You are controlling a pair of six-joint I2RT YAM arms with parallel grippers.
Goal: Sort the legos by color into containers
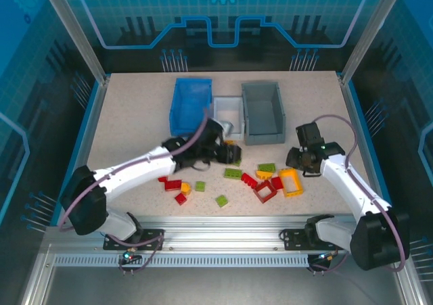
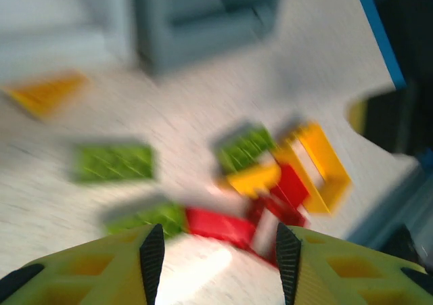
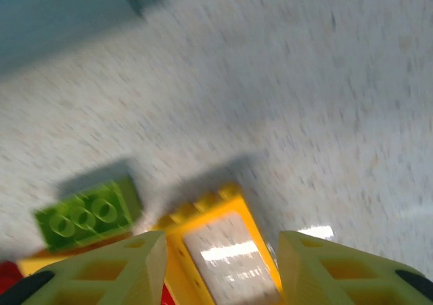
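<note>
Red, lime green and yellow legos lie scattered on the table in front of the blue bin (image 1: 191,105), the white bin (image 1: 228,107) and the grey bin (image 1: 262,110). My left gripper (image 1: 233,155) hovers just in front of the white bin, open, with nothing between its fingers (image 2: 152,257). Beyond them, blurred, lie a red brick (image 2: 220,225), green bricks (image 2: 114,161) and a yellow frame (image 2: 318,166). My right gripper (image 1: 298,161) is open above the yellow frame (image 3: 223,244), its fingers to either side and apart from it. A green brick (image 3: 88,214) lies to the frame's left.
A cluster of a red frame (image 1: 265,191), a red brick (image 1: 249,179) and a green brick (image 1: 233,174) sits at centre right. More small bricks (image 1: 181,190) lie under the left arm. Metal posts and blue walls ring the table.
</note>
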